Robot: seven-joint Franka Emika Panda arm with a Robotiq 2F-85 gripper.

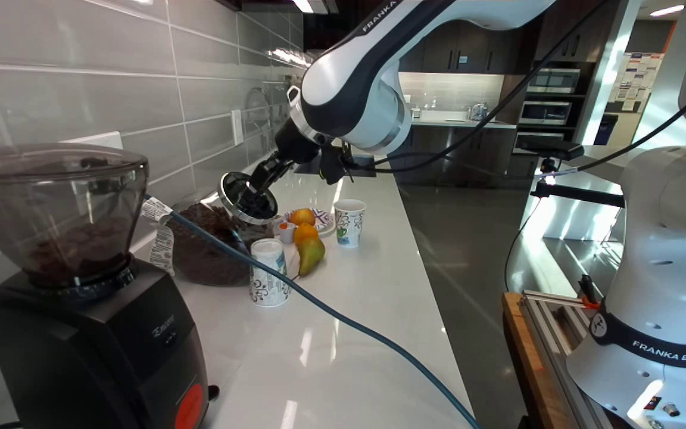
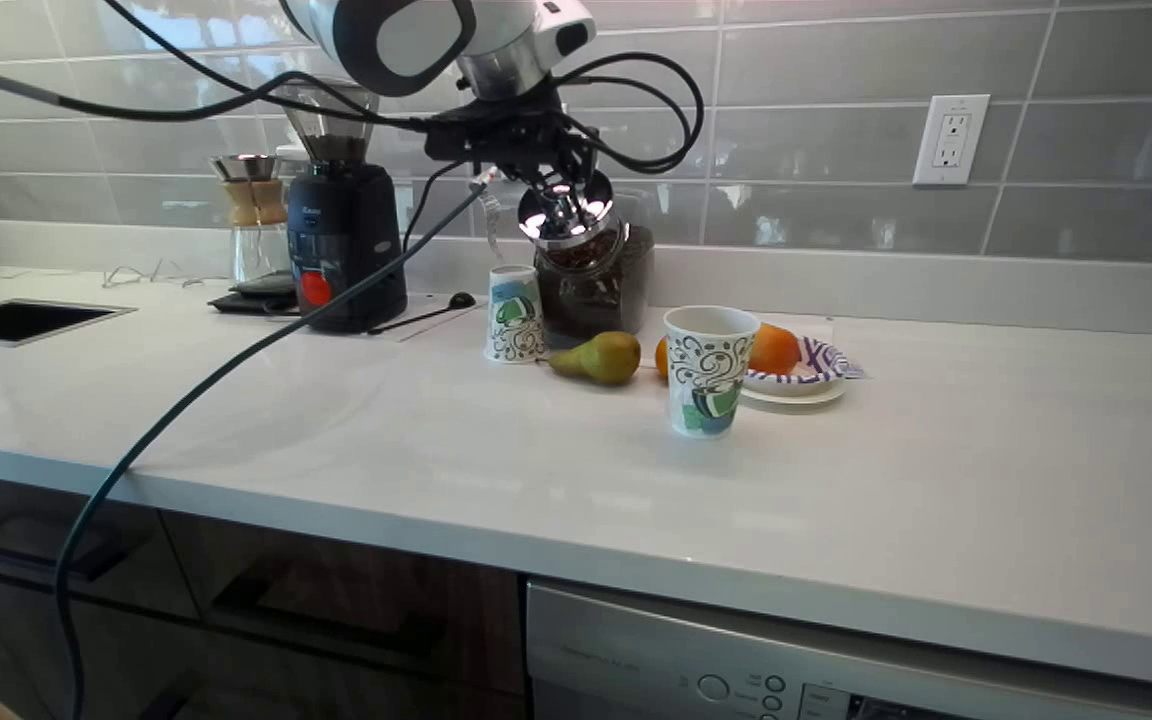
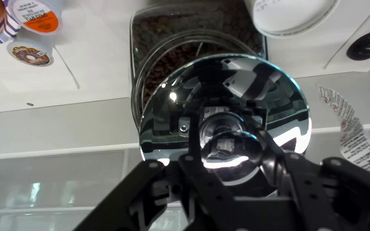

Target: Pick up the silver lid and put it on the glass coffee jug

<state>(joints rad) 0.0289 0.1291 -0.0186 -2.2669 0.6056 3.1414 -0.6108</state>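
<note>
The silver lid is a shiny disc with a round knob; it also shows in an exterior view and the wrist view. My gripper is shut on its knob, with fingers on either side in the wrist view. The lid is tilted, held at the upper part of the glass coffee jug, which is filled with dark beans. In the wrist view the lid covers part of the jug's round mouth, leaving its upper left uncovered. I cannot tell whether lid and rim touch.
An upturned paper cup and a pear stand close to the jug. Another cup, oranges and a plate are nearby. A black grinder, blue cable and tiled wall also bound the space.
</note>
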